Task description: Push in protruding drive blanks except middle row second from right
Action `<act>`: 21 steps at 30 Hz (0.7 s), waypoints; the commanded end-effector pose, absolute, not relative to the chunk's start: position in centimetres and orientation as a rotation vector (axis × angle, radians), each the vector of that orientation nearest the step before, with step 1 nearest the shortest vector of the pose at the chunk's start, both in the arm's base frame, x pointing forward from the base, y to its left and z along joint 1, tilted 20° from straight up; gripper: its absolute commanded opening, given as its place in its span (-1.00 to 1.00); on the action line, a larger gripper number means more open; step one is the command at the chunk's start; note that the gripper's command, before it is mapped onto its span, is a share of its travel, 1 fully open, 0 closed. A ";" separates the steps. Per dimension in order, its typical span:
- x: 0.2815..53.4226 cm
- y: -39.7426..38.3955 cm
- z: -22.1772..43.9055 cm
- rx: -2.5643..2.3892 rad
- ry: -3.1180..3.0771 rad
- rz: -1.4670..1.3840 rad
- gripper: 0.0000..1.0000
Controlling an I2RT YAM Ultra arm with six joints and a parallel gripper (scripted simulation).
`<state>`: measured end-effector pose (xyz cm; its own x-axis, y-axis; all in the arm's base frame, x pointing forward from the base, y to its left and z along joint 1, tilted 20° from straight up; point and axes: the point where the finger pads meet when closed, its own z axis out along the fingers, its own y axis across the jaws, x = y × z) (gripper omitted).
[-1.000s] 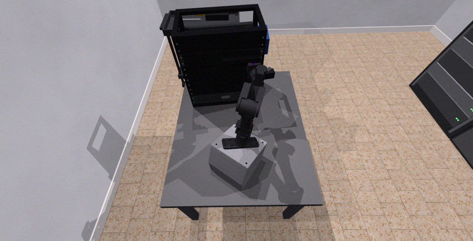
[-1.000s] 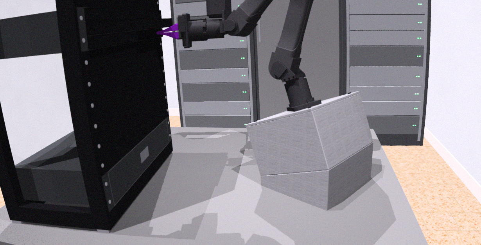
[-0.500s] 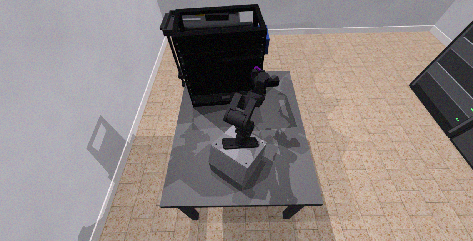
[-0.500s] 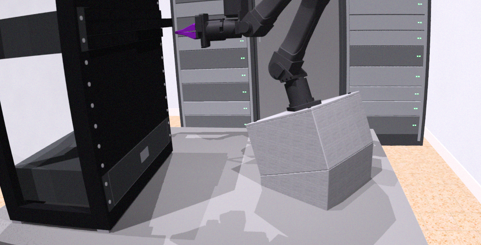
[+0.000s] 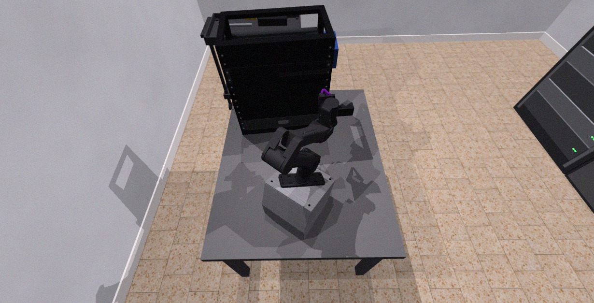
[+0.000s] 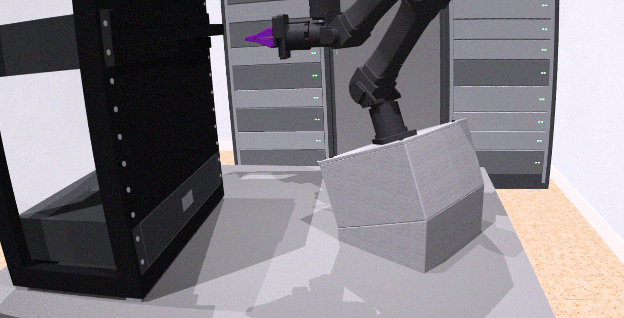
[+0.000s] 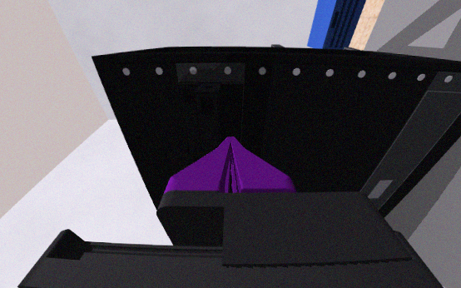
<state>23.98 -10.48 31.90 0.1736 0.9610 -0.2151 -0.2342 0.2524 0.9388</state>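
Note:
The black rack (image 5: 274, 76) (image 6: 152, 119) (image 7: 308, 125) stands upright at the far end of the table (image 5: 249, 234). Its drive blanks sit in the upper band of the front (image 6: 157, 32) and are too dark to tell apart. One dark blank (image 6: 216, 29) sticks out of the front at gripper height. My gripper (image 6: 246, 38) (image 5: 325, 91) (image 7: 230, 143) has purple fingers pressed together and holds nothing. It points at the rack front and hangs a short way back from it, near the rack's right side.
The arm stands on a tilted grey block (image 5: 294, 205) (image 6: 401, 193) mid-table. A grey panel (image 6: 183, 202) (image 5: 286, 122) runs along the rack's bottom. A blue box (image 5: 335, 49) (image 7: 329, 21) sits at the rack's rear right. Server cabinets (image 6: 501, 54) (image 5: 560, 106) stand beyond the table.

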 end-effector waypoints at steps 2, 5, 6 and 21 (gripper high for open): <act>23.6 -9.7 32.1 0.903 1.046 1.064 -1.00; 23.5 -8.8 33.1 0.869 1.058 1.066 -1.00; 23.4 -8.5 33.2 0.869 1.058 1.066 -1.00; 22.1 -5.8 34.7 0.874 1.045 1.062 -1.00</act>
